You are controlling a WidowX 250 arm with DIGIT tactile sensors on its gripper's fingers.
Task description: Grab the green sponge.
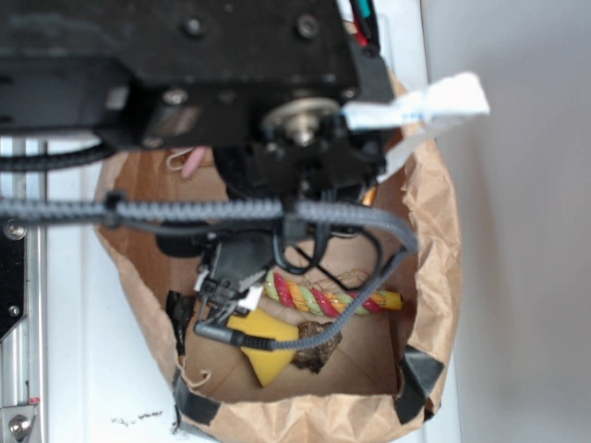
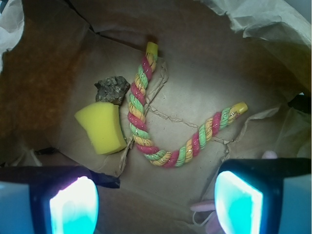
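**Hovering over the bag, gripper empty**

Hanging inside a brown paper bag [image 2: 58, 58], the gripper [image 2: 156, 200] is seen in the wrist view with its two glowing fingers [image 2: 73, 204] spread wide apart and nothing held between them. The sponge [image 2: 101, 126] (it reads yellow-green under this light) is found ahead of the gripper and toward its left finger, lying flat on the bag's floor, well apart from both fingers. A small dark, rough lump [image 2: 112, 89] is touching the sponge's far corner. Just beside the sponge's right edge, a twisted rope toy [image 2: 146, 131] in red, green and yellow is laid out in a J-shaped curve, its bend lying ahead of the gap between the fingers. In the exterior view the sponge [image 1: 263, 346] is partly hidden by the arm's cables.
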